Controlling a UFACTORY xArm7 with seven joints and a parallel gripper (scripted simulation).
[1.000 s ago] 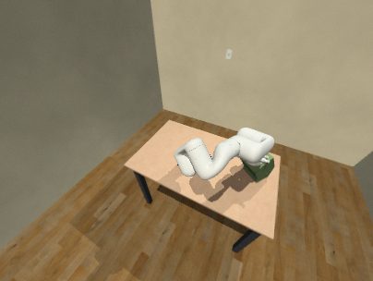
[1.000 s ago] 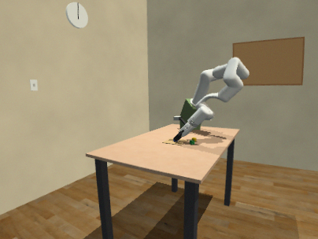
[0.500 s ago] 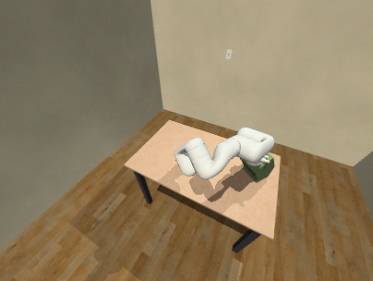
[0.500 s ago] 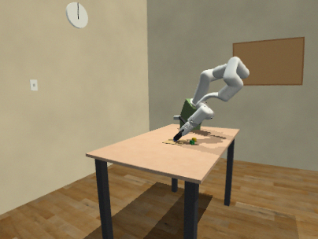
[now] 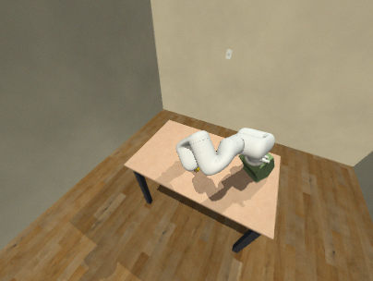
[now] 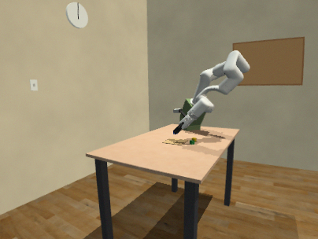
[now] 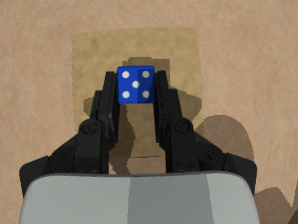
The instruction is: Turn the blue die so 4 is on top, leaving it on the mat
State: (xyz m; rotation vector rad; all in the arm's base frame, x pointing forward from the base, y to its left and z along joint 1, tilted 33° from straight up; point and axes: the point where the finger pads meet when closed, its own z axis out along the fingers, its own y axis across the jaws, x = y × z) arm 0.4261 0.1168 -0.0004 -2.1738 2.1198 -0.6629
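Two black fingers of the end effector [image 7: 136,92] clamp the blue die [image 7: 136,84] (rigid, light, probably slick) by opposite side faces above the mat [image 7: 180,50].

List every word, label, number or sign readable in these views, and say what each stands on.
No printed words, brands or numerals can be read in any view.
Blue die, held in the claw: the face toward the wrist camera shows five white pips.
Wall clock: no numerals visible on its face.
Green die and yellow die on the mat: too small to read any pips.
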